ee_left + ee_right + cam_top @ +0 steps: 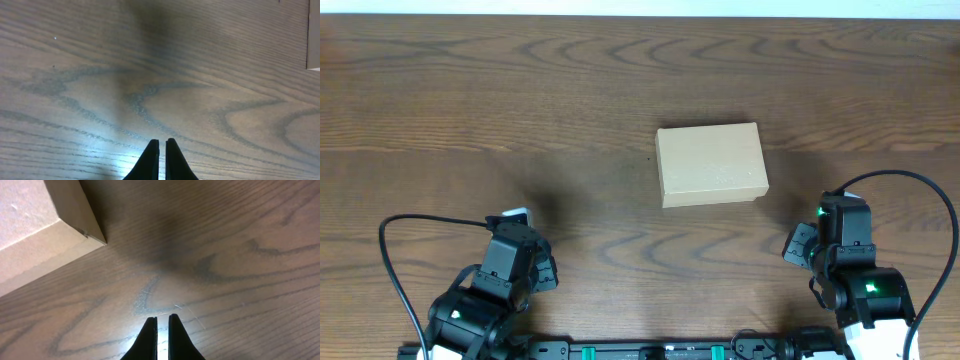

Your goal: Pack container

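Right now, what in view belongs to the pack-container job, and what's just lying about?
Job:
- container, lid down
- left gripper, shut, holding nothing
- right gripper, shut, holding nothing, the container's corner ahead of it

Lying about:
- no loose items in view, only the wooden table

free room and obstacles, listed by gripper

1. left gripper (162, 142): open wooden table (210, 75) ahead and to both sides; passage free in each direction. a black cable (420, 217) loops behind it on its left.

2. right gripper (162, 317): the container (35, 235) stands ahead and to its left, the only solid obstacle, its near corner apart from the tips. open wood lies straight ahead and to the right. a second black cable (910, 177) arcs to its right.

3. between the two grippers: bare table, passable. the container sits beyond this gap, nearer the right gripper.
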{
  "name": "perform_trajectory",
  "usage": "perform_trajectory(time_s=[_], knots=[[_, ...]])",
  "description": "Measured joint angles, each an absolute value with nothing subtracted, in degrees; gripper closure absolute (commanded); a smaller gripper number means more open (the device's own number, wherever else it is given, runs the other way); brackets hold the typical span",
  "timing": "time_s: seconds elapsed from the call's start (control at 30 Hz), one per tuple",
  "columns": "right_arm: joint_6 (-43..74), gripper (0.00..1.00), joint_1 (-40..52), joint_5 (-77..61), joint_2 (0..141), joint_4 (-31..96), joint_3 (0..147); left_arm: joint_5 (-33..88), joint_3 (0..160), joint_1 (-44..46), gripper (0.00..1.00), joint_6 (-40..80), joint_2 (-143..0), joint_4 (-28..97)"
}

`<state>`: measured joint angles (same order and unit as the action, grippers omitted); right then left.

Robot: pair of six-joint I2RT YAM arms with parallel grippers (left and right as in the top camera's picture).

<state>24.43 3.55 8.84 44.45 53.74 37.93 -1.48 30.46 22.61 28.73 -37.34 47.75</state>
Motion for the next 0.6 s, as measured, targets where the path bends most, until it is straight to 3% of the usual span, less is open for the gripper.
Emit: perform_trajectory(time_s=[0.3,0.43,0.47,0.5,0.53,0.6], knots=[[25.26,0.98,3.55,8.86,41.82,54.33,37.91,-1.5,30.33,22.61,0.94,30.0,-37.32,50.46],[25.58,0.77,3.55,8.91,39.77,54.28,37.91,-1.48,30.33,22.61,0.92,30.02,-37.28,49.69],[25.76,0.67,3.55,8.95,39.48,54.26,37.91,-1.48,30.33,22.61,0.88,30.04,-37.23,49.43],[25.65,0.48,3.55,8.99,39.4,54.17,37.91,-1.5,30.33,22.61,0.86,30.02,-37.23,49.15],[25.87,0.35,3.55,8.99,39.4,54.11,37.91,-1.5,30.3,22.61,0.85,30.06,-37.23,48.86],[25.91,0.21,3.55,9.02,39.42,53.54,37.91,-1.5,30.3,22.61,0.78,30.17,-37.23,48.31]])
